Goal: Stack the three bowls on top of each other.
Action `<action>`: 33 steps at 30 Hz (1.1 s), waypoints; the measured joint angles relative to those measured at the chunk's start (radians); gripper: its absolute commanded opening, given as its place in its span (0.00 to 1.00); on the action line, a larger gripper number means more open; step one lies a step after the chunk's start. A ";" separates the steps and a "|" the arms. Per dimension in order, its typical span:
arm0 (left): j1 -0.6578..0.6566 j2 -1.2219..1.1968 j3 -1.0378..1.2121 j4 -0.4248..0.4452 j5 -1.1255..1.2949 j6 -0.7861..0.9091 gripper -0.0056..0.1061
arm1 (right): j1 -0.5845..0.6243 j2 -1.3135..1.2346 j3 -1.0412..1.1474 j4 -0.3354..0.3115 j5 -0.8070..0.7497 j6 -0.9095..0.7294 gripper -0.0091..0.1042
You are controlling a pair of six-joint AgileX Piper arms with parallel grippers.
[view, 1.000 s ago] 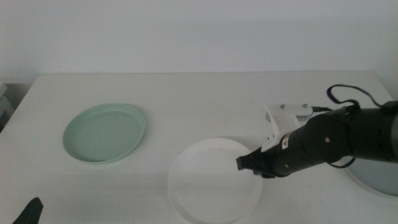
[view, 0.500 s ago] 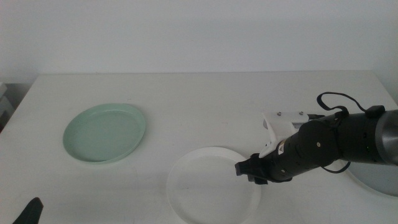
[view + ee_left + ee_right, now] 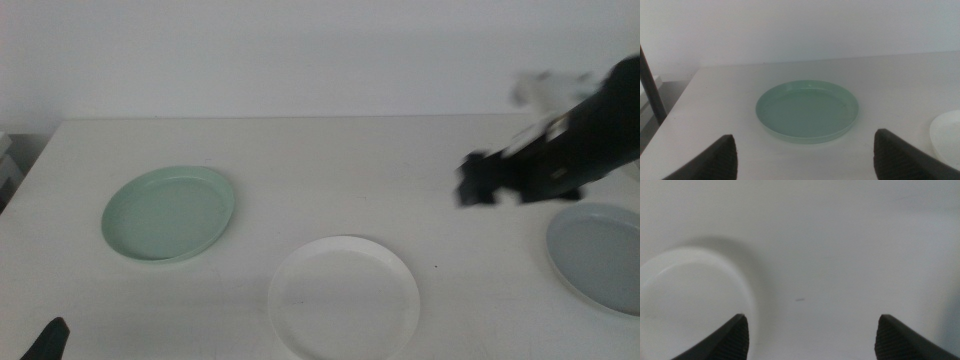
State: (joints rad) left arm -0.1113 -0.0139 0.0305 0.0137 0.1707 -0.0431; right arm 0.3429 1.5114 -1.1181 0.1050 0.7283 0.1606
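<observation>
The white bowl (image 3: 343, 298) lies flat at the table's front middle; it also shows in the right wrist view (image 3: 690, 305) and partly in the left wrist view (image 3: 947, 137). The mint green bowl (image 3: 168, 213) lies at the left, seen also in the left wrist view (image 3: 807, 110). The grey bowl (image 3: 598, 255) lies at the right edge. My right gripper (image 3: 478, 185) is open and empty, raised above the table between the white and grey bowls. My left gripper (image 3: 45, 342) waits open at the front left corner, facing the green bowl.
The white table (image 3: 330, 160) ends at a pale wall behind. A dark upright post (image 3: 651, 90) stands off the table's left side in the left wrist view.
My right gripper let go of the white bowl's rim, rose and swung back to the right. The white bowl has settled flat on the table. The left arm has not moved.
</observation>
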 measured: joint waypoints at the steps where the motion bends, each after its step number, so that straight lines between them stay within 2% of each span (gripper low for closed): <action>1: 0.000 0.000 0.000 0.000 0.000 0.000 0.99 | -0.041 -0.015 -0.019 -0.003 0.032 -0.014 0.65; 12: 0.000 0.000 0.000 0.000 0.000 0.000 0.99 | -0.630 -0.045 -0.055 0.006 0.209 -0.202 0.65; 14: 0.000 0.000 0.000 0.000 -0.001 0.000 0.99 | -0.723 -0.024 -0.055 0.031 0.217 -0.262 0.65; 17: 0.000 0.000 0.000 0.000 -0.001 0.000 0.99 | -0.824 0.024 -0.055 0.100 0.219 -0.383 0.65; 21: 0.000 0.000 0.000 0.000 0.000 0.000 0.99 | -0.885 0.124 -0.055 0.206 0.216 -0.550 0.65; 24: 0.000 0.000 0.000 0.000 0.000 0.000 0.99 | -0.888 0.206 -0.055 0.261 0.205 -0.645 0.65; 27: 0.000 0.000 0.000 0.000 0.000 0.000 0.99 | -0.888 0.284 -0.055 0.288 0.175 -0.685 0.64; 33: 0.000 0.000 0.000 0.000 0.000 0.000 0.99 | -0.888 0.396 -0.058 0.301 0.107 -0.698 0.61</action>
State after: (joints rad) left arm -0.1113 -0.0139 0.0305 0.0137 0.1708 -0.0431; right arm -0.5451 1.9075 -1.1764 0.4064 0.8355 -0.5373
